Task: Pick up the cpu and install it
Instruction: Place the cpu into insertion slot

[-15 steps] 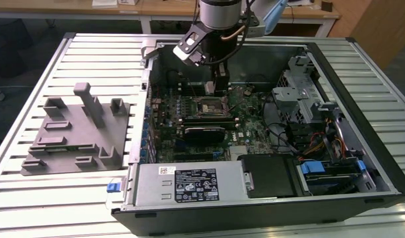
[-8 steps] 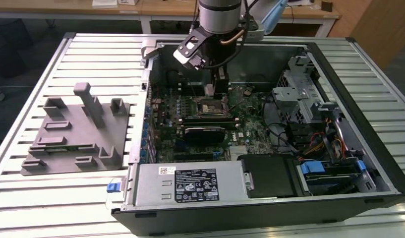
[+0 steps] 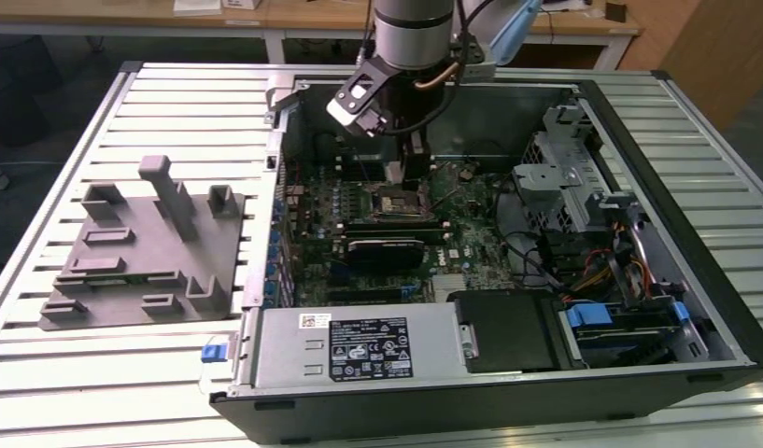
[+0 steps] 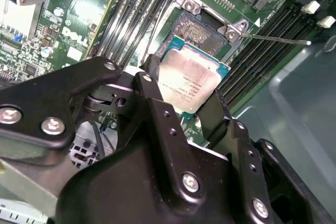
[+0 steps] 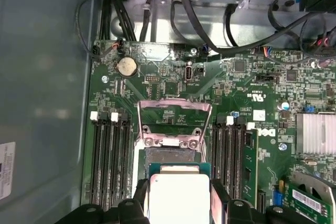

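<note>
Starting at nine o'clock in the exterior view: passing a grey fixture [image 3: 145, 247] lying on the slatted table [image 3: 194, 103], well apart from the work. Moving toward centre: looking down into an open computer case [image 3: 680, 187], following the arm in from twelve o'clock, and finding the gripper [image 3: 413, 166] hanging low over the motherboard [image 3: 474, 219]. Turning to the second wrist view: seeing the cpu [image 4: 191, 80] clamped by two opposite edges between the black fingers [image 4: 152, 85], showing its silvery top. Holding it close to the open socket [image 4: 202, 27] but apart from it, leaving the pin field bare. Judging the pick-up as done, with seating not yet done and with the load plate [image 5: 174, 121] raised and the lever [image 4: 273, 39] swung out. Noting tight room: running close along both sides of the socket, rows of memory slots [image 5: 107, 156] near the fingers. Ending at three o'clock in the exterior view: marking a metal drive cage [image 3: 562, 173] and loose cables [image 3: 543, 261], both clear of the gripper.
</note>
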You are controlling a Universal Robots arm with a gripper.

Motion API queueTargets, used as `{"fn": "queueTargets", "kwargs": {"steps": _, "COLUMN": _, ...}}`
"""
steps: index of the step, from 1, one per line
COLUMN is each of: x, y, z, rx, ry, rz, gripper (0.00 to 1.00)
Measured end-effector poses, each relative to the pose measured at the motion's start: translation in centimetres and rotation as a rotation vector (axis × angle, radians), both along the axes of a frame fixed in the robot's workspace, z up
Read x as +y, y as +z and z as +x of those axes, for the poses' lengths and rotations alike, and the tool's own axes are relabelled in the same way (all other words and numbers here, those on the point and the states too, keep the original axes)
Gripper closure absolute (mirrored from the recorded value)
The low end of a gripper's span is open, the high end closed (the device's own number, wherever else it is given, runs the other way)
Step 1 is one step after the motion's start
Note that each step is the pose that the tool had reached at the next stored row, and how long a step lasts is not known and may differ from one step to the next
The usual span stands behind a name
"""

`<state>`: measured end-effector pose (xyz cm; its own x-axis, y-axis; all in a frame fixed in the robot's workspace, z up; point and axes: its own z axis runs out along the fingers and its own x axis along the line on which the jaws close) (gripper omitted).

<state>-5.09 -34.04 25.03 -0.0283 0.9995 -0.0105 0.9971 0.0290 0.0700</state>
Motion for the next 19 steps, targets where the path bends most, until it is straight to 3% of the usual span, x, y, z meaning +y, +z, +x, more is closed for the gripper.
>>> {"fn": "queueTargets", "kwargs": {"steps": 5, "x": 0.0, "y": -0.76, "z": 0.0, "rx": 0.0, "ry": 0.0, "rz": 0.0, "gripper": 0.46}}
{"fn": "queueTargets", "kwargs": {"steps": 19, "x": 0.01, "y": -1.99, "z": 0.0, "rx": 0.0001, "ry": 0.0, "rz": -0.0002, "gripper": 0.46}}
